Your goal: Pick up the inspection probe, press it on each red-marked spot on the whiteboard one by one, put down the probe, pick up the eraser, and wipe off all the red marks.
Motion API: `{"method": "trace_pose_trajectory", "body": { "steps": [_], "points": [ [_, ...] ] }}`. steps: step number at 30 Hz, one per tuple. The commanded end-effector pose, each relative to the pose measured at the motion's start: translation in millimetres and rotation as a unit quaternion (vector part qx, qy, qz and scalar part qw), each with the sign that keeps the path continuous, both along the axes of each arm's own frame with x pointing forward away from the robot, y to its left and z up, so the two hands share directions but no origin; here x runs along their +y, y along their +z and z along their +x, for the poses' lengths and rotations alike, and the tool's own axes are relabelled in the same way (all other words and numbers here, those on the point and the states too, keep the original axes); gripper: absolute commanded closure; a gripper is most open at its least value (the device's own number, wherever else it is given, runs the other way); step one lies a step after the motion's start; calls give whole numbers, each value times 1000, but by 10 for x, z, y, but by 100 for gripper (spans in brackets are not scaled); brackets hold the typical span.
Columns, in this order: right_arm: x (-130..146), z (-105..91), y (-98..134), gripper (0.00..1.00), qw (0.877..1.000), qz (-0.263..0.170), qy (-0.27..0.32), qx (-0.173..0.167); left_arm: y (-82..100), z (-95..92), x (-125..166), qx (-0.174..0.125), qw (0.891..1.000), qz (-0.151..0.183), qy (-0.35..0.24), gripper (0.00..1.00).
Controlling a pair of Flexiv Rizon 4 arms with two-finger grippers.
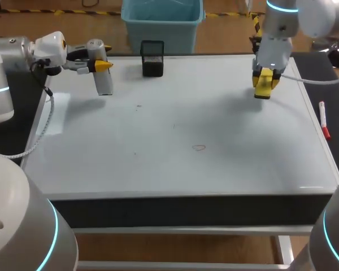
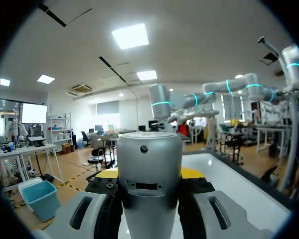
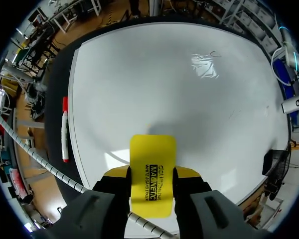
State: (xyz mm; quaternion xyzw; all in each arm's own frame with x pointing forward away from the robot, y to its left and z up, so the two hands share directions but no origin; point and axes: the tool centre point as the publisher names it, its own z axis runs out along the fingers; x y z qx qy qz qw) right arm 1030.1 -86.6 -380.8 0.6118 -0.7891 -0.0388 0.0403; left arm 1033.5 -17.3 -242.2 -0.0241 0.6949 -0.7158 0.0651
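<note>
Upper left: our left gripper clamps the probe. Upper right: right gripper clamps the eraser, its yellow tips hard to separate from it.

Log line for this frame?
left gripper: shut on probe | right gripper: shut on eraser | whiteboard: faint red mark visible

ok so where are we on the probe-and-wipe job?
Done: the eraser is picked up, clamped in the right gripper above the whiteboard's far right part. In hand: the left gripper holds the inspection probe in the air, not yet put down. Left: a faint red mark sits mid-board, unwiped. Whether it was pressed can't be told from here.
</note>
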Motion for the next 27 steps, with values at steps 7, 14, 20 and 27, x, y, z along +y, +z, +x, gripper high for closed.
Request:
{"method": "trace_pose_trajectory", "body": {
  "steps": [7,14,20,27],
  "points": [
    [-158,-20,35,100,1000,0,-16,1,15,-11,-3,0,1000,1,1,100],
    [-158,-50,56,100,1000,4,-19,-5,15,-11,-3,0,1000,1,1,100],
    [-158,-50,56,100,1000,4,-19,-5,15,-11,-3,0,1000,1,1,100],
    [-158,-50,56,100,1000,4,-19,-5,17,-120,-113,-7,1000,4,-17,100]
  ]
}}
